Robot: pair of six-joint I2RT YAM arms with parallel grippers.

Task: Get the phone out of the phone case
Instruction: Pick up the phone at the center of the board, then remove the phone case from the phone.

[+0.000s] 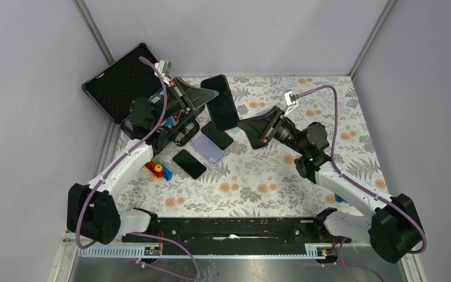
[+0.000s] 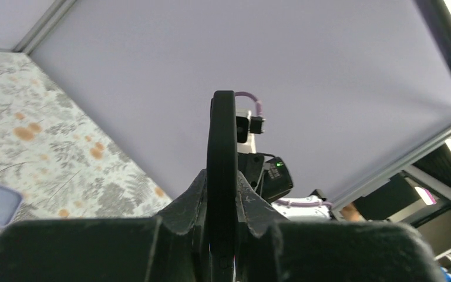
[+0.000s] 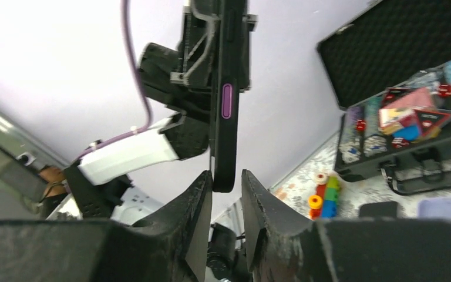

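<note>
Fingers [image 2: 185, 202] of left gripper [image 1: 204, 100] clamped on phone [image 1: 223, 103], held high, edge-on. Right gripper [image 3: 226, 202] fingers apart, straddling its free end, not closed. Phone looks fully seated in phone case [image 3: 226, 147]. Separation all ahead.

Phone case [image 2: 222, 176]: smooth matt black plastic with a rubbery-looking rim. Phone [image 1: 222, 104] face: glossy black glass. Tablecloth [image 1: 270, 182]: matt printed fabric. Carrying-case lid [image 1: 120, 82], upper left: dimpled black foam. Toy bricks [image 1: 160, 170]: shiny plastic.
</note>
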